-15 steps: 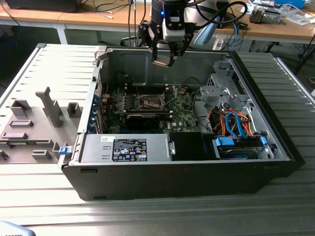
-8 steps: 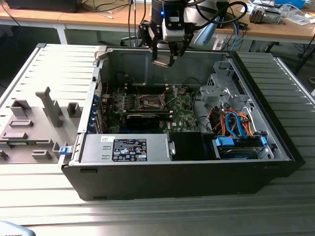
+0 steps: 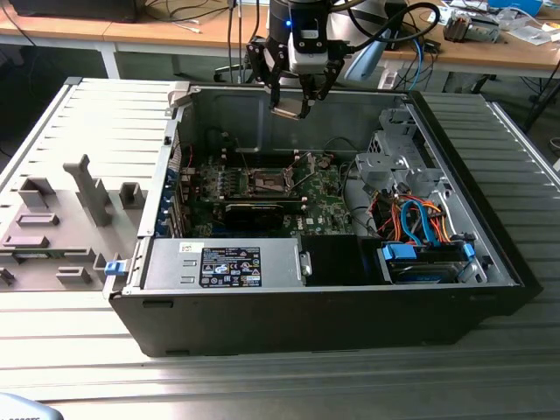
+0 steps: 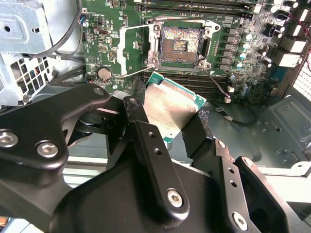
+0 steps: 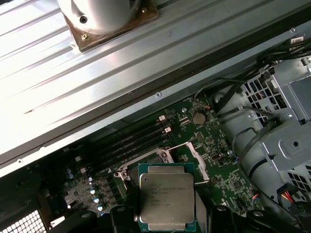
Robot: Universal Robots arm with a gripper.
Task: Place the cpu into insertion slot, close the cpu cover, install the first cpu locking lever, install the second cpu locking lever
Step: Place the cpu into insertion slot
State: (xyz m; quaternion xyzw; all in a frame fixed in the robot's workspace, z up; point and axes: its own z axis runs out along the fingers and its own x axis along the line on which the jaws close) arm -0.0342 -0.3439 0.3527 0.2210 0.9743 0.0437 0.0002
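One claw [image 4: 165, 121] clamping cpu [image 5: 166, 196], insertion slot [image 5: 148, 160] half-hidden

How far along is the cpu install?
Done: only the pickup. In hand: the gripper is shut on the cpu, held above the motherboard inside the open case. Left: the insertion slot is empty and the cpu cover stands open, so placing, closing and locking are all not yet done.

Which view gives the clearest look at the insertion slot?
The second wrist view: the insertion slot lies open and unobstructed, contacts visible. In the exterior view it is a small, distant dark square. In the first wrist view the held cpu hides most of it.
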